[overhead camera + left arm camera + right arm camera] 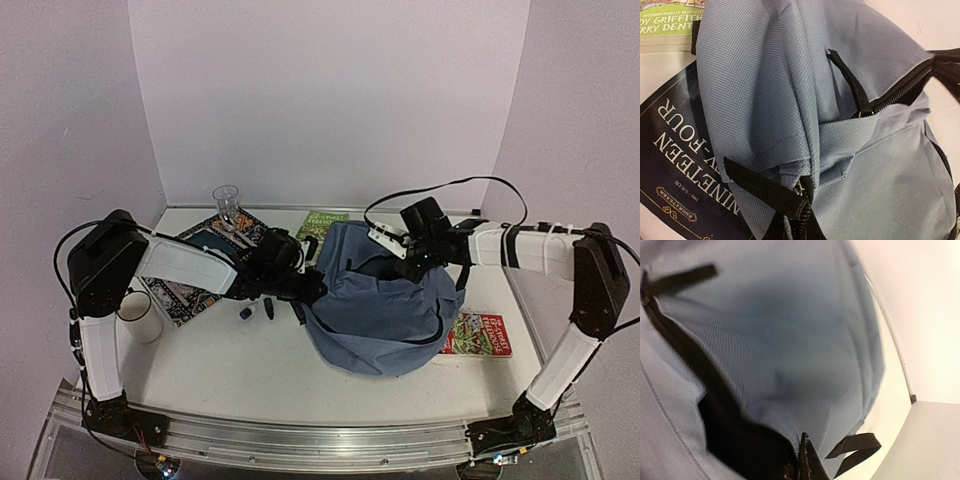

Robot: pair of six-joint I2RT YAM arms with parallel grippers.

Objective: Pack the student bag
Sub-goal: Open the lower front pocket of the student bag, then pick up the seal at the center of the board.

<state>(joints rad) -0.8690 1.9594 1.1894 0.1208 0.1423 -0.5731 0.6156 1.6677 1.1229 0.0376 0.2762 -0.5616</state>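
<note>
The student bag [385, 310] is a large grey-blue backpack lying mid-table, with its dark zipper opening at the top. My left gripper [315, 285] is at the bag's left edge. In the left wrist view it is shut on the zipper end by a black strap [765, 187], with bag fabric [790, 75] filling the frame. My right gripper [405, 262] is at the opening's far rim. In the right wrist view its fingers [807, 462] are pinched together on the bag's edge [790, 365], beside the dark inside [740, 445].
A dark book [205, 245] lies under my left arm and shows in the left wrist view [675, 165]. A green book [322, 225] lies behind the bag, a red-green book [480, 335] to its right. A white cup [140, 317], a glass [228, 205] and small dark pens [268, 310] stand left.
</note>
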